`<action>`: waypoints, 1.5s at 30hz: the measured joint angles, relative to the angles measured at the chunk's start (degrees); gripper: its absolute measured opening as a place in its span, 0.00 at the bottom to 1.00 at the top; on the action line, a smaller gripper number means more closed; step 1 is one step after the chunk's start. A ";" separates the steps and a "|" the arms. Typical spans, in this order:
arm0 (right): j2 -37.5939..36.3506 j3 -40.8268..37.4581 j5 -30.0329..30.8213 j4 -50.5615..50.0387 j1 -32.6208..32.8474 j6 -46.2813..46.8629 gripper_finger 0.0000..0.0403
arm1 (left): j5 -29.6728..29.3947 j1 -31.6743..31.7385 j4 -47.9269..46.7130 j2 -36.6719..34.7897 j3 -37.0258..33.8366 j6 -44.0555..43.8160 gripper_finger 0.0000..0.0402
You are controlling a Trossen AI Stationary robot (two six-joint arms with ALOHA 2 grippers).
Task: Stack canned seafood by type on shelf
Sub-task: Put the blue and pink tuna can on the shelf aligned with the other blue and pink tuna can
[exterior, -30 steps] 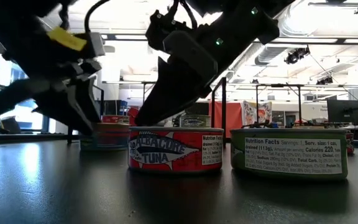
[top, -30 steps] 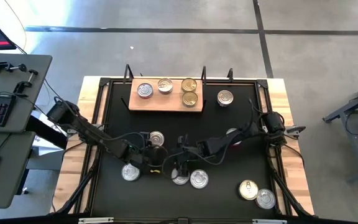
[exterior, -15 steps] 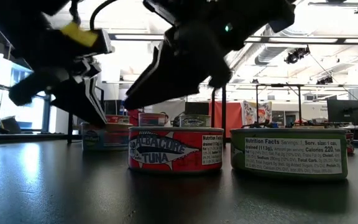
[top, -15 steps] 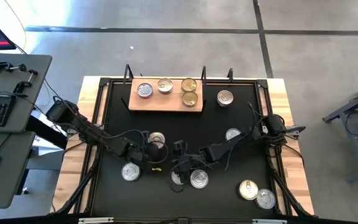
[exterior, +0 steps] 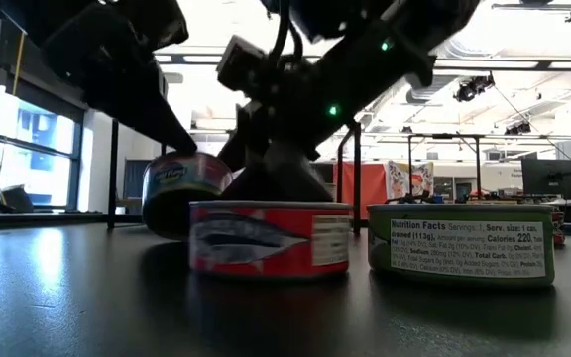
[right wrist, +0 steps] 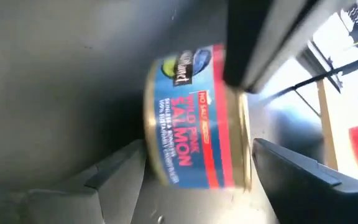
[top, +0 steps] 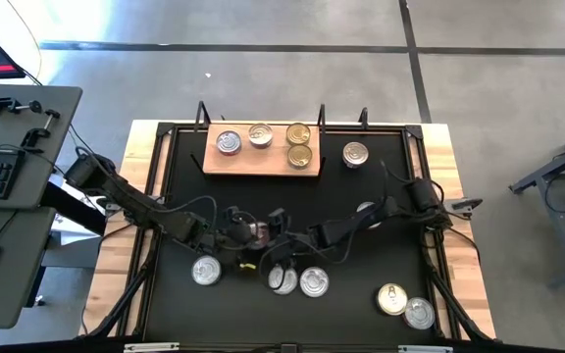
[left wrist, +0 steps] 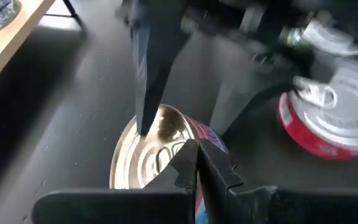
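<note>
The blue-labelled salmon can (right wrist: pixel 194 118) sits at the centre of the high view, tilted up off the black table (top: pixel 381 230); in the low view it shows left of centre (exterior: pixel 184 190), one edge raised. The left gripper (top: pixel 226 227) reaches it from the picture's left, and in its wrist view the shiny lid (left wrist: pixel 146 155) lies between its dark fingers, so it appears clamped on the can. The right gripper (top: pixel 275 227) meets the same can from the right with its fingers spread on either side of the label, seemingly to take it over or steady the tilt. A red-sided tuna can (exterior: pixel 269 238) stands just in front, lower centre. The wooden shelf (top: pixel 263 159) lies in the upper middle of the high view, already carrying two silver-topped cans (top: pixel 229 143) and two gold-topped cans (top: pixel 298 145), sorted by type.
</note>
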 joint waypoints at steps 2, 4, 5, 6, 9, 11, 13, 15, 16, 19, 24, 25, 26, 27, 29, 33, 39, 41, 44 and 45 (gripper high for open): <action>1.21 0.00 1.82 2.06 0.00 -1.55 0.72 | 0.18 0.00 0.95 -0.11 0.05 -0.02 0.00; 2.13 0.00 2.71 3.30 -0.02 -1.83 0.71 | 0.17 0.00 0.96 -0.12 0.09 -0.01 0.00; 2.38 0.00 2.63 3.56 -0.04 -1.37 0.70 | 0.17 -0.02 0.83 -0.12 0.09 -0.02 0.00; 2.43 -0.02 2.35 3.85 -0.02 -0.50 0.69 | 0.17 -0.02 0.77 -0.12 0.08 0.00 0.00; 2.41 0.00 2.08 4.27 -0.07 1.99 0.59 | -0.11 0.00 0.81 -0.12 0.09 0.06 0.00; 2.41 0.00 2.01 4.19 -0.16 3.47 0.49 | -1.61 -0.02 0.79 -0.12 0.09 0.82 0.00; 2.41 0.00 1.83 4.16 -0.39 4.99 0.42 | -4.15 -0.03 0.33 -0.22 0.09 0.57 0.01; 2.41 0.00 0.49 3.94 -0.97 7.26 0.43 | -5.78 0.15 -1.24 -1.15 0.09 1.88 0.05; 2.36 0.00 -0.47 3.69 -1.36 8.98 0.43 | -6.30 0.35 -2.04 -1.77 0.09 2.68 0.07; 2.27 0.09 -2.76 2.83 -2.78 14.27 0.43 | -6.43 0.81 -4.13 -3.73 0.11 4.89 0.17; 2.23 0.13 -4.87 2.17 -4.76 18.95 0.43 | -5.56 0.96 -3.88 -4.95 0.15 11.58 0.37; 2.23 0.13 -4.89 2.10 -5.00 19.78 0.43 | -5.21 0.96 -3.97 -4.65 0.15 12.04 0.41; 2.23 0.13 -4.93 2.03 -5.25 20.38 0.43 | -4.84 1.10 -4.05 -4.26 0.15 12.08 0.45; 2.23 0.13 -5.13 1.90 -5.41 21.41 0.43 | -4.72 1.32 -4.07 -3.71 0.15 12.09 0.49; 2.23 0.13 -6.35 1.88 -5.88 22.07 0.43 | -4.62 1.98 -4.30 -2.27 0.15 12.13 0.57; 2.23 0.13 -7.41 1.88 -6.27 23.08 0.43 | -4.68 3.69 -4.46 1.49 0.15 12.24 0.69; 2.25 0.09 -7.67 1.73 -6.29 22.76 0.43 | -7.25 5.09 -4.12 5.19 0.15 12.11 0.71; 2.25 0.09 -7.86 1.66 -6.29 22.74 0.43 | -7.24 5.09 -3.61 5.55 0.15 12.19 0.71; 2.25 0.09 -7.86 1.70 -6.29 22.67 0.43 | -5.45 5.14 -3.26 5.56 0.15 12.18 0.71; 2.25 0.08 -7.93 1.70 -6.29 22.66 0.43 | -4.82 5.14 -3.07 5.56 0.15 12.02 0.71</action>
